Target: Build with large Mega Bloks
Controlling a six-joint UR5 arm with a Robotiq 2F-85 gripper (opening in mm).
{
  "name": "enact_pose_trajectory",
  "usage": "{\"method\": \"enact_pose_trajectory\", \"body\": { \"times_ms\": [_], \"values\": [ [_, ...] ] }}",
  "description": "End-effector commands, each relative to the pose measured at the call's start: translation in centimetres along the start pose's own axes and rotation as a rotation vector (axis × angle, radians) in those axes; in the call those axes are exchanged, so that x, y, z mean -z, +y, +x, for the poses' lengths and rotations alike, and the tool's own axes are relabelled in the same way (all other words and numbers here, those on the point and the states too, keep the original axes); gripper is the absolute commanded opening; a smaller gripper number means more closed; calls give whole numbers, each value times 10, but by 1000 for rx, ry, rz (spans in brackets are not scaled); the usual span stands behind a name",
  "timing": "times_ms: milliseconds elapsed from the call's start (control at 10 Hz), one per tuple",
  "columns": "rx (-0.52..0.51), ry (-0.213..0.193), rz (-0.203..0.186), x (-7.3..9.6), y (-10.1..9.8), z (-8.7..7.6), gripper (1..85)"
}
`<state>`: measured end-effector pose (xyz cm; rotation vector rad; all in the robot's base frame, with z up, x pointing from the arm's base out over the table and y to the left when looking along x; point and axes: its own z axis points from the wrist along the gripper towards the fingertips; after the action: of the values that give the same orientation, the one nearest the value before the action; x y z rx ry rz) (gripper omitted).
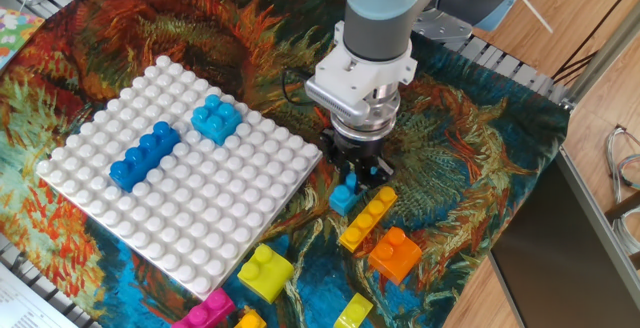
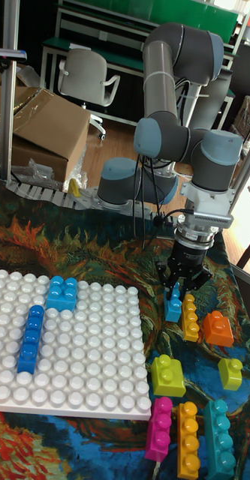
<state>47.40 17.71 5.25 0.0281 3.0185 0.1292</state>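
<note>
- Presently the gripper (image 1: 352,174) hangs straight down over a small light blue brick (image 1: 345,196), its black fingers (image 2: 175,289) down at the brick's top; whether they clamp it I cannot tell.
- That brick stands on the patterned cloth (image 1: 470,148) covering the desk, just off the right edge of the white baseplate (image 1: 180,218).
- Just beside it, to the right, lies a long yellow-orange brick (image 1: 367,218), and next to that an orange brick (image 1: 394,254).
- On the baseplate: a long dark blue brick (image 1: 143,154) and a square light blue brick (image 1: 216,119), near each other but apart, both seated on the studs.
- Near the baseplate's front corner sits a lime-yellow brick (image 1: 264,271).
- Tall fixed view shows more loose bricks in front: a pink brick (image 2: 158,429), an orange-yellow brick (image 2: 187,439) and a teal brick (image 2: 217,439) side by side, plus a small lime brick (image 2: 230,373) further right.
</note>
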Motion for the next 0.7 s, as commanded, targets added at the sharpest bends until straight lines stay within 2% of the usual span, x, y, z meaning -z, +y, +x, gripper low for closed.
{"method": "enact_pose_trajectory", "body": {
  "times_ms": [0, 100, 200, 400, 600],
  "values": [
    [35, -5, -39, 17, 7, -3, 13],
    [36, -8, -54, 17, 11, -4, 13],
    [27, -6, -51, 17, 10, -4, 13],
    [6, 8, -23, 17, 3, 0, 13],
    [45, 27, 19, 17, -8, 4, 13]
  ]
}}
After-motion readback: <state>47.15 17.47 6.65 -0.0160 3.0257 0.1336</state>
